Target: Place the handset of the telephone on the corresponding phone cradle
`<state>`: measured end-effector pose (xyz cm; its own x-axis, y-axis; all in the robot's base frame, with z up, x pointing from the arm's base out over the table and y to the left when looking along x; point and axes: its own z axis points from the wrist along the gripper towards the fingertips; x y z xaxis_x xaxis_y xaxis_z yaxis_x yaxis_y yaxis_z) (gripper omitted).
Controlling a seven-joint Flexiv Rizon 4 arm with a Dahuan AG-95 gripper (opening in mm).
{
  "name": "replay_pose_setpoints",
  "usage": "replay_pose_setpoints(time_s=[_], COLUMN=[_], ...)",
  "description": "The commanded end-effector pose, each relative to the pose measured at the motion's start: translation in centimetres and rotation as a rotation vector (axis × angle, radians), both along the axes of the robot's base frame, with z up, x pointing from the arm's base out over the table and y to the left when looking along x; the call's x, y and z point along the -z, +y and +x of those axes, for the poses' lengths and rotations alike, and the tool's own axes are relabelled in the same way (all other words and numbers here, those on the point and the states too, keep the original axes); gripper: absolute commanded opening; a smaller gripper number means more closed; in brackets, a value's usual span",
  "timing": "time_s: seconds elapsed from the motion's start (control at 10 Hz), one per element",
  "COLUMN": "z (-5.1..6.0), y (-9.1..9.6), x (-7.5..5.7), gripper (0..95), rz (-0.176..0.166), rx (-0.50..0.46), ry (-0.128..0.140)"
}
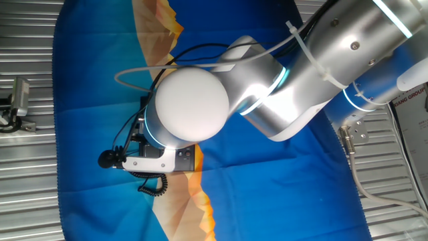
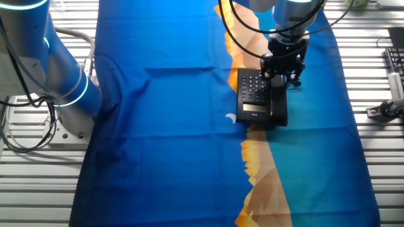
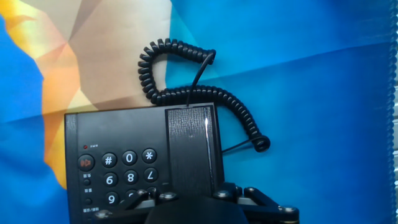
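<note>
the pincer [image 2: 281, 75] sits right over the handset [image 3: 191, 146] on the telephone's [image 3: 118, 165] cradle, grip impossible to tell, so letting go and lifting away looks next.

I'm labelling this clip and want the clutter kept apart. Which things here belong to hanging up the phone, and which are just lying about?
Job:
- handset, lying along the telephone's side
- telephone
- coiled cord
- claw, over the handset

Lying about:
- blue and orange cloth
- metal clamp off the cloth
- grey tool at the table edge
</note>
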<state>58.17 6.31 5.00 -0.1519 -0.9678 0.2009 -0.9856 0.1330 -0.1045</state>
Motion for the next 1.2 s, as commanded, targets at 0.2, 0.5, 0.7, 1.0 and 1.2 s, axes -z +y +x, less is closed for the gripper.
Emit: replay_pose_setpoints(time_s=[0.2,0.5,0.7,1.0,1.2], z=[-0.06,-0.08,-0.08,-0.09,-0.09], y=[-0.01,-0.01,-0.01,-0.01,-0.01], x=[0.06,0.07,0.07,0.07,0.07], gripper=[0.0,0.0,0.0,0.0,0.0], rz=[0.005,0.005,0.005,0.007,0.011], rx=[0.004,0.005,0.006,0.011,0.010], ry=[-0.002,-0.003,-0.003,-0.002,-0.004])
